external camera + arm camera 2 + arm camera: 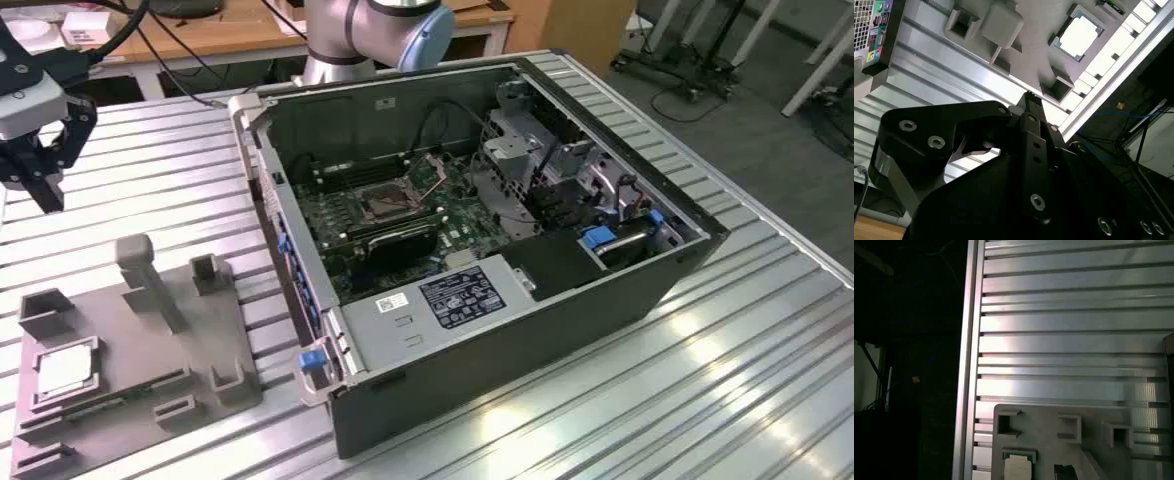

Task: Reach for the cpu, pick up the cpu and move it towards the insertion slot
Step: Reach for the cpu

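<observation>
While the cpu [64, 372] lies in its grey holder [174, 400], the gripper [48, 198] hangs well apart from it.

In the exterior view, the gripper is far back at the exterior view's left, above the ribbed metal table [160, 150] and beyond the holder's far end. The cpu sits flat in a recess at the holder's near left. The insertion slot [387, 203] lies on the green board inside the open computer case [534, 330], to the exterior view's right. The jaws are pressed together. In the second wrist view, the gripper [1030, 99] points at the table beside the holder's edge, and the cpu [1080, 36] shows pale in its recess farther off. In the first wrist view, the cpu [1018, 467] rests in the holder [1044, 415] on the table.
</observation>
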### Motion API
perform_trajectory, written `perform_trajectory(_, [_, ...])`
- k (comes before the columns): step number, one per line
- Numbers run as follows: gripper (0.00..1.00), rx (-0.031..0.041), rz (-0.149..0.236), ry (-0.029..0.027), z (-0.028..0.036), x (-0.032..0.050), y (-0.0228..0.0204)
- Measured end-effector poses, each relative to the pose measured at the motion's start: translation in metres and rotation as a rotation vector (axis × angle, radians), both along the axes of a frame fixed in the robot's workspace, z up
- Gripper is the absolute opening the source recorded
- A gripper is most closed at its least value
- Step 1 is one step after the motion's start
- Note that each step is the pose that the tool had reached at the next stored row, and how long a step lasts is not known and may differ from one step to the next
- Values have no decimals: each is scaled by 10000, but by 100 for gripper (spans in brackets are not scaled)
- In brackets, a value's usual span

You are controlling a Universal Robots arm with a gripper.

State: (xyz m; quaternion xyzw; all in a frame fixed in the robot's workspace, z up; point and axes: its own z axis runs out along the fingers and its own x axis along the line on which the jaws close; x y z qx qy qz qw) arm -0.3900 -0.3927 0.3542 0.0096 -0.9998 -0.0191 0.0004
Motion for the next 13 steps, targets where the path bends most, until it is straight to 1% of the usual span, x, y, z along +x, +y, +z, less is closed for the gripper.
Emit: perform_trajectory(13, [11,0,0,0,0,0,0])
